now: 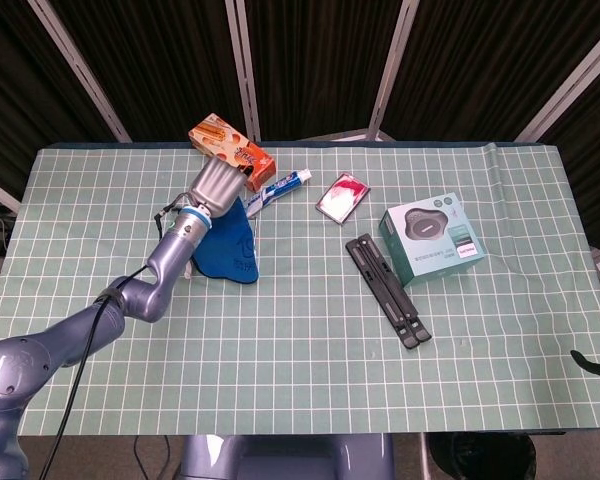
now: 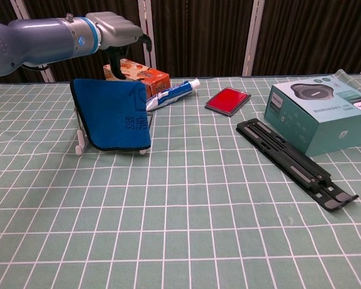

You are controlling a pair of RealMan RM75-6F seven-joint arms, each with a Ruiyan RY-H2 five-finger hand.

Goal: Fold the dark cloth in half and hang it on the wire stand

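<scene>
The dark blue cloth hangs folded over the wire stand, its straight top edge on the stand's top and its lower edge near the table. Only the stand's white feet and left wire show. My left hand hovers just above the cloth's top edge, fingers apart and pointing down, one fingertip close to the fold, with nothing between them. At the right edge of the head view, only a dark sliver of my right hand shows beside the table.
Behind the stand lie an orange box and a toothpaste tube. Further right are a red case, a black folded bracket and a teal box. The green grid mat covers the table.
</scene>
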